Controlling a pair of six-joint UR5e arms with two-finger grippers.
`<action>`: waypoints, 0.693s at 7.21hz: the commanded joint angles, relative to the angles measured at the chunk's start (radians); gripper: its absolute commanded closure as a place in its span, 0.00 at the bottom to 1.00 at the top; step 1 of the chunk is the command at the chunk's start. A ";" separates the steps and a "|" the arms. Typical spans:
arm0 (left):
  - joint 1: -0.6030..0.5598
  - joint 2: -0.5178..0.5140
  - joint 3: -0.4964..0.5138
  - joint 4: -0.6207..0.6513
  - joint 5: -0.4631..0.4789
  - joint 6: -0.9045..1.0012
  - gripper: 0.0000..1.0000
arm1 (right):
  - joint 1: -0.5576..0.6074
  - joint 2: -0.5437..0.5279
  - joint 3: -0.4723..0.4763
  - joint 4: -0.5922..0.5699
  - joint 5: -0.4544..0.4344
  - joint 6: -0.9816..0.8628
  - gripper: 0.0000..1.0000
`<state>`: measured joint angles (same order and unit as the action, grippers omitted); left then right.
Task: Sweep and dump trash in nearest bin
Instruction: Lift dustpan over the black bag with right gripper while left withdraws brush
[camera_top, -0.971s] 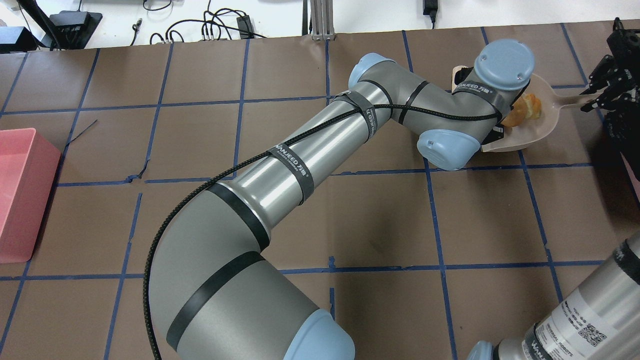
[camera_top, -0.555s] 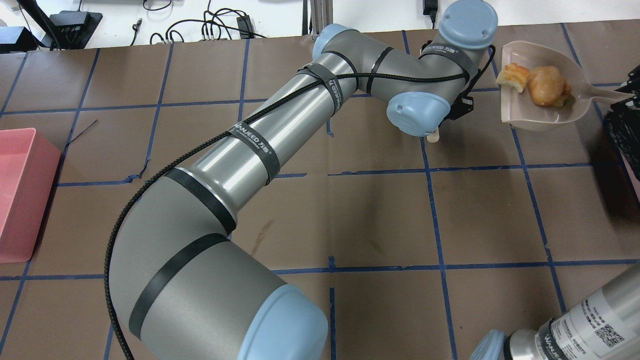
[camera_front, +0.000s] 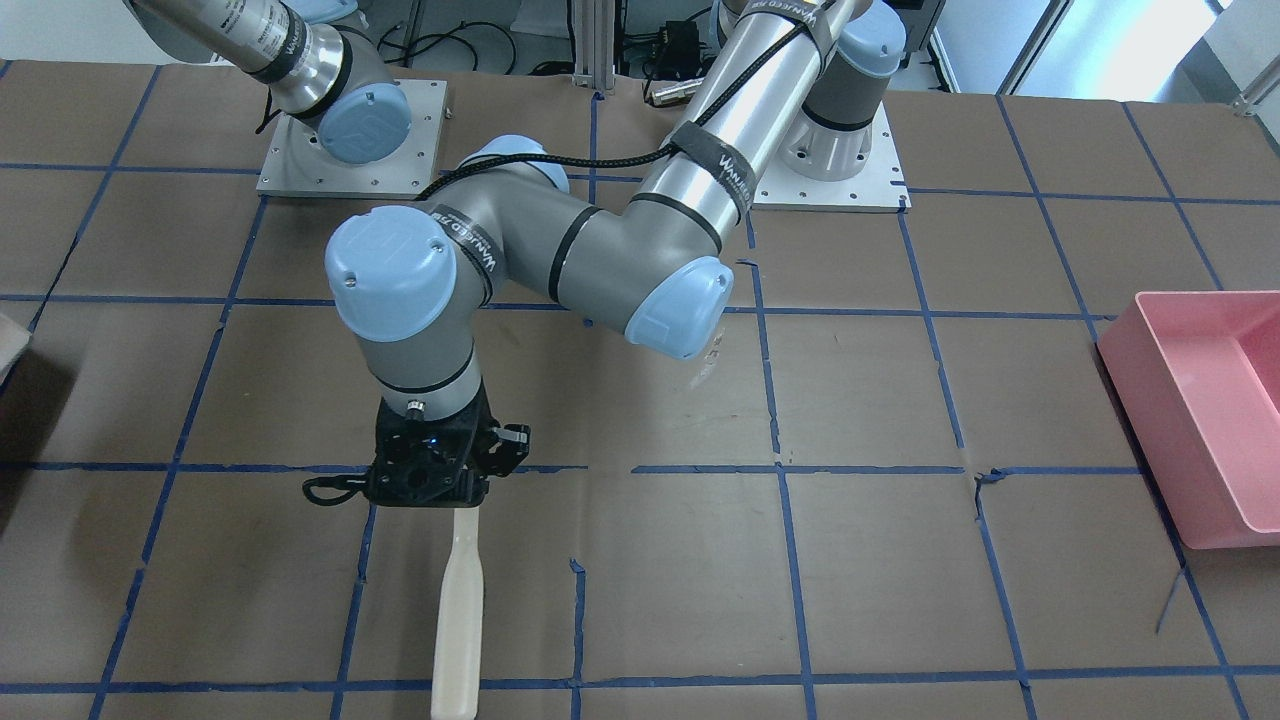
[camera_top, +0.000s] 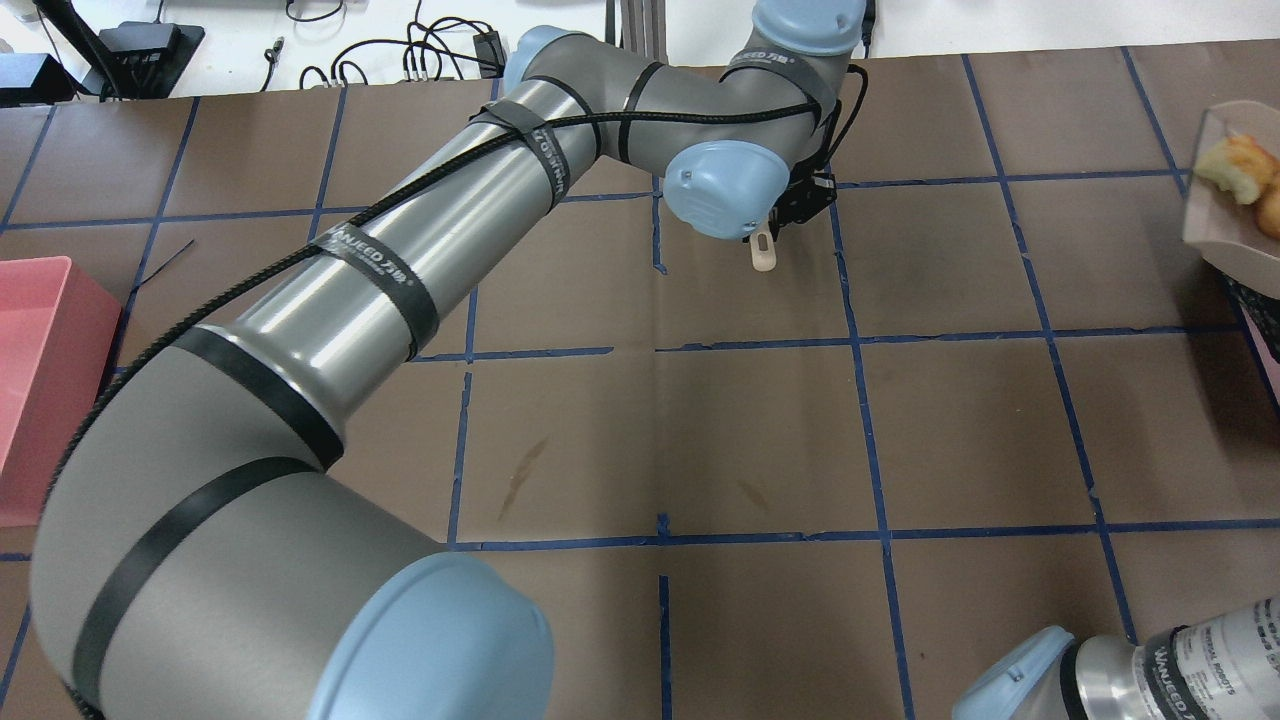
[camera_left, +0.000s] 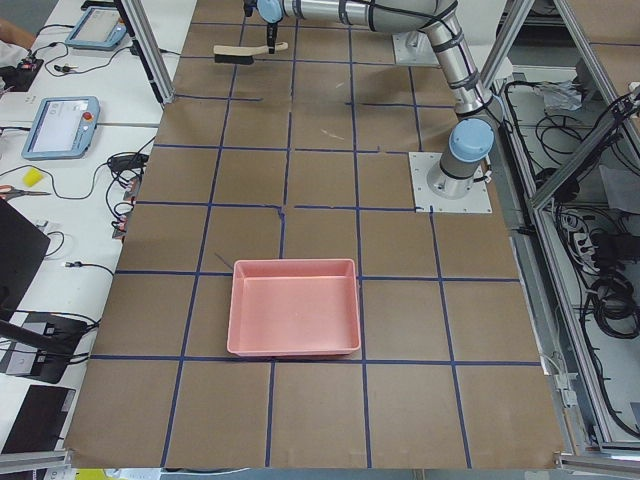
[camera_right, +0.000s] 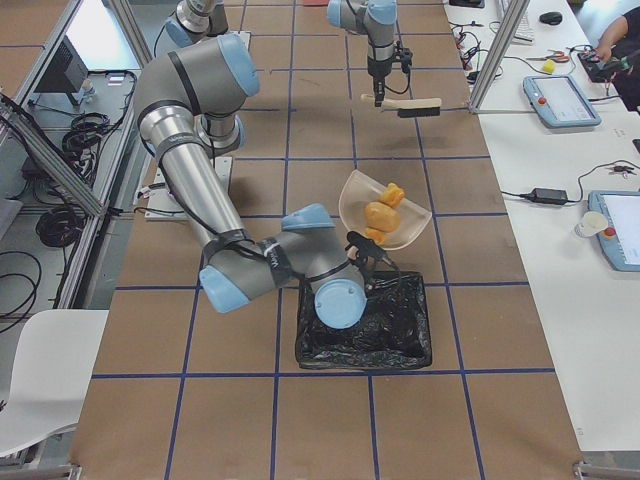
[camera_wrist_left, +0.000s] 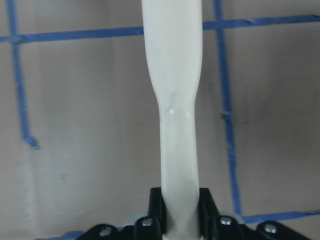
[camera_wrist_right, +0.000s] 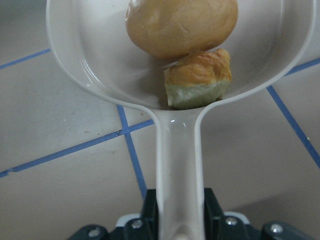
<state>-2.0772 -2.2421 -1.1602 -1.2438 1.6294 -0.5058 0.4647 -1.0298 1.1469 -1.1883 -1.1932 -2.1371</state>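
My left gripper (camera_wrist_left: 180, 207) is shut on the cream handle of the brush (camera_wrist_left: 172, 75), over the table's near half in the front view (camera_front: 437, 480). My right gripper (camera_wrist_right: 180, 215) is shut on the handle of the pale dustpan (camera_wrist_right: 85, 60). The pan carries the trash: a tan-brown lump (camera_wrist_right: 180, 25) and a pale green cube with a crusty top (camera_wrist_right: 197, 80). An orange-yellow chunk (camera_top: 1235, 165) shows in the overhead view. In the right side view the dustpan (camera_right: 410, 225) hangs tilted just beyond the black bin (camera_right: 365, 325).
A pink bin (camera_top: 40, 380) stands at the table's left end, far from both grippers. The black-lined bin stands at the right end, under the right arm's wrist. The left arm's forearm (camera_top: 400, 270) spans the table's middle. Blue tape lines cross the brown table cover.
The left arm has swung left and away from the dustpan, taking the brush with it. The dustpan with the trash has moved right, toward the overhead view's edge.
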 joint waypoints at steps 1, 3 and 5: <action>0.017 0.207 -0.309 0.072 0.003 -0.023 0.99 | -0.096 0.003 -0.108 -0.002 -0.125 0.000 1.00; 0.006 0.410 -0.581 0.093 0.003 -0.065 0.99 | -0.104 0.033 -0.209 -0.083 -0.224 0.002 1.00; 0.003 0.482 -0.793 0.255 0.001 -0.100 0.99 | -0.104 0.053 -0.210 -0.212 -0.305 -0.001 1.00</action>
<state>-2.0708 -1.8107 -1.8132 -1.0874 1.6319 -0.5775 0.3614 -0.9917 0.9469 -1.3296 -1.4466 -2.1367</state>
